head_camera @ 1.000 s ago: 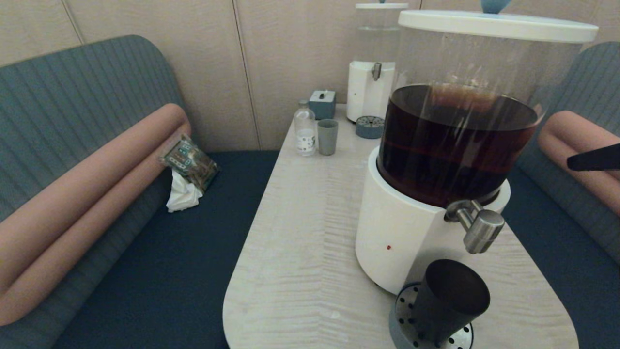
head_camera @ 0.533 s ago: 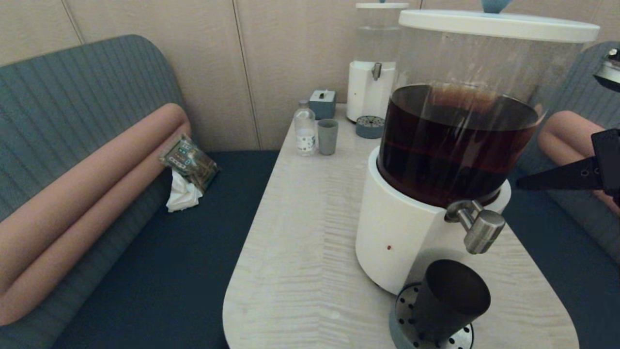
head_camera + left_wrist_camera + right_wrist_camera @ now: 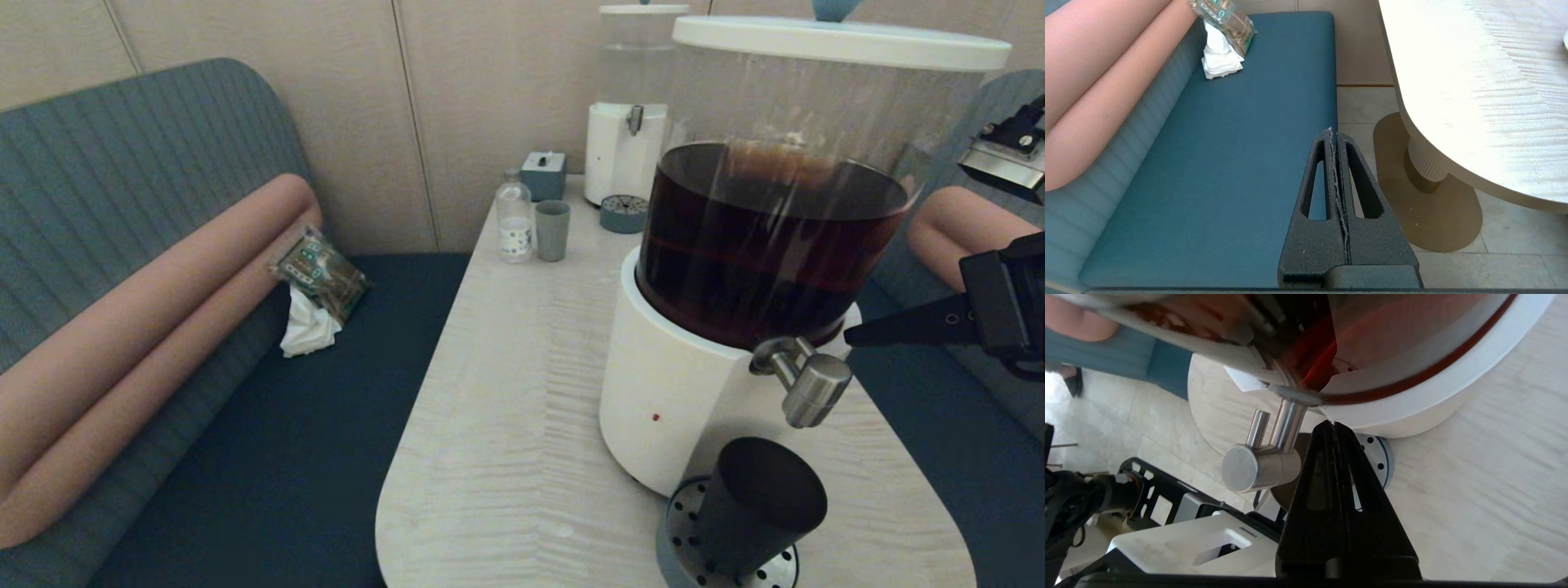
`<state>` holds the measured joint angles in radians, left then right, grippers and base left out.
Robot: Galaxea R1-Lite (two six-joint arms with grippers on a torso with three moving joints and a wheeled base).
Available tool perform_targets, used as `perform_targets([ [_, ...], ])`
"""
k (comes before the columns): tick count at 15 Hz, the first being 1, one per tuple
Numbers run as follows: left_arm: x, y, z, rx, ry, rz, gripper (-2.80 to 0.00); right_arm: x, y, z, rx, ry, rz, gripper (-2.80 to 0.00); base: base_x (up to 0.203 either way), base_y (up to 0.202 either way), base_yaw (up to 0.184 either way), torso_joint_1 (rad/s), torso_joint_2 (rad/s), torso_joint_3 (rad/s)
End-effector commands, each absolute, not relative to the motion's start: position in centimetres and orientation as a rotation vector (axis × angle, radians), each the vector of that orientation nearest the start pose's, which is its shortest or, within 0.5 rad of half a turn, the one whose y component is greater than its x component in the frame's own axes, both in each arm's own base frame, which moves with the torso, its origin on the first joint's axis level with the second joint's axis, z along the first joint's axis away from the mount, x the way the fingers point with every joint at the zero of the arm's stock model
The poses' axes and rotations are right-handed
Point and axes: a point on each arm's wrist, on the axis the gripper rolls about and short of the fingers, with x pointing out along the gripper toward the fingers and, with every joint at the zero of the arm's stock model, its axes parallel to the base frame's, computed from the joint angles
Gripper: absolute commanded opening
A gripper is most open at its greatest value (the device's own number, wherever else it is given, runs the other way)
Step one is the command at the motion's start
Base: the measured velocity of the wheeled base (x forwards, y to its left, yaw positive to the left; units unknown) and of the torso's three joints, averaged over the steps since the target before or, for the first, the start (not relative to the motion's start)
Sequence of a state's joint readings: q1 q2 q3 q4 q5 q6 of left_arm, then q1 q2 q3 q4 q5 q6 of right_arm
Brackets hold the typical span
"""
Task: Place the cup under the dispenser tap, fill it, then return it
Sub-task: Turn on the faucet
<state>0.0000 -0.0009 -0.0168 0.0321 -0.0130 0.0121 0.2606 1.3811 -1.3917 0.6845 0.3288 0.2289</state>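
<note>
Pale wood table [image 3: 506, 425] | you see dark tapered cup [image 3: 755, 506] upright under steel dispenser tap [image 3: 804, 382] | right gripper [image 3: 853, 335] closed, empty (beside tap) | left gripper [image 3: 1333, 132] closed, empty, parked over bench.

Both claws are matte black wedges: the left claw [image 3: 1336, 134] has slotted, grainy fingers (a pale seam between), the right claw [image 3: 1333, 426] looks smoother, a silver bracket behind it.

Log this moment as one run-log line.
cup: on drip tray below dispenser tap | right gripper: shut, beside tap, not touching | left gripper: shut, parked over bench seat
</note>
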Motion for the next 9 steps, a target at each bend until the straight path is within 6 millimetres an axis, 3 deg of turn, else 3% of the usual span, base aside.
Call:
perform_targets([
  [1,-2.41,-0.03,7.68,0.012,0.015,-0.013,-2.80,18.45,5.83,30.97,0.238,0.745,0.497,-2.80,0.000,0.000,0.000,0.000,0.00,0.000],
  [9,-2.41,-0.03,7.68,0.012,0.015,-0.014,-2.80,17.54,5.76,30.82,0.247,0.734,0.569,-2.80,0.000,0.000,0.000,0.000,0.00,0.000],
])
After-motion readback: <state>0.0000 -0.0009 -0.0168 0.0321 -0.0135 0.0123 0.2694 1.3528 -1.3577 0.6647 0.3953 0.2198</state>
